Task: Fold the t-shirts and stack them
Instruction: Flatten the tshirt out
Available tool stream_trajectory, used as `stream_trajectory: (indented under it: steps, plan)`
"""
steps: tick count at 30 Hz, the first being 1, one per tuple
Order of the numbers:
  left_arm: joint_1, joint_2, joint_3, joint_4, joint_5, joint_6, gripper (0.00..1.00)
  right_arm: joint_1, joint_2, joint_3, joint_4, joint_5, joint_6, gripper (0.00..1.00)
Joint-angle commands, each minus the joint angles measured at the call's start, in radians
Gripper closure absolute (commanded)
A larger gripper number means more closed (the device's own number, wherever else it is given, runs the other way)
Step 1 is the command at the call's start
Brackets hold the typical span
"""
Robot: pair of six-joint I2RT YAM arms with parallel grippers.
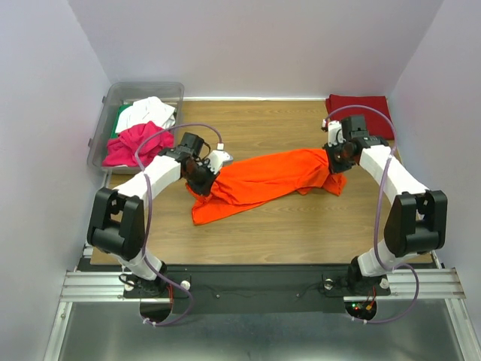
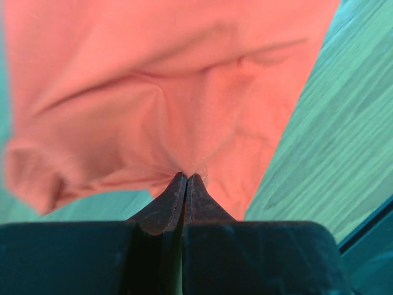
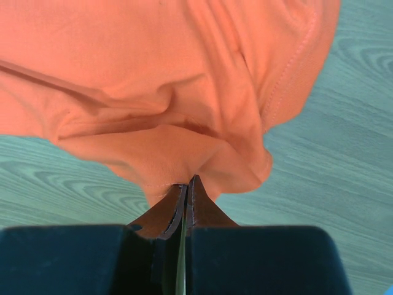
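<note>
Left wrist view: the left gripper (image 2: 186,177) has its two fingers pressed together on a pinch of the orange shirt (image 2: 153,86). The cloth bunches into creases right at the tips and spreads away from them over the wooden table (image 2: 331,141). The right wrist view shows much the same at the other end. The right gripper (image 3: 187,180) is clamped on a gathered fold of the same shirt, close to a stitched hem.

From above, the shirt runs between the two grippers across the middle of the table as a long, rumpled band. It is narrow and bunched at the right and broader at the left, where a loose flap lies on the wood nearer the arm bases. A dark red shirt (image 1: 359,110) lies folded flat in the far right corner, just beyond the right arm. At the far left stands a clear bin (image 1: 100,139) holding a magenta shirt (image 1: 135,144), a white shirt (image 1: 148,111) and a green shirt (image 1: 120,120) in a heap.

The step in hand looks like spreading the orange shirt out so it can be folded. The dark red one reads as the start of the stack, and three shirts wait in the bin. The next move calls for both arms to work together: draw the cloth taut enough to take out the twist, then lay it down flat and square on the bare wood. Neither pinch should slip while this is done. The grips look to be on small gathers rather than clean corners, so a re-grip at the shoulders or hem may be needed before any fold goes in neatly.
</note>
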Motion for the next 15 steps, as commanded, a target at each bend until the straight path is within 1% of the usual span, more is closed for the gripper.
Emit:
stream_trajectory:
  steps: [1,6,9,12,13,15]
  plan:
    - [-0.003,-0.081,0.073,-0.072,0.009,0.004,0.95,-0.006,-0.073,0.012,0.023,0.023,0.000,0.99]
    - [0.010,-0.117,0.131,-0.101,0.002,-0.002,1.00,-0.012,-0.129,0.035,0.018,0.072,-0.021,0.99]
    - [0.030,-0.145,0.181,-0.130,0.020,-0.011,1.00,-0.029,-0.163,0.059,0.013,0.106,-0.049,1.00]
    - [0.070,-0.179,0.290,-0.160,0.044,-0.026,1.00,-0.055,-0.214,0.130,0.009,0.130,-0.090,0.99]
    - [0.098,-0.190,0.312,-0.166,0.054,-0.037,1.00,-0.069,-0.237,0.147,0.004,0.158,-0.115,0.99]
    - [0.119,-0.226,0.347,-0.167,0.058,-0.042,1.00,-0.077,-0.261,0.176,0.001,0.172,-0.142,0.99]
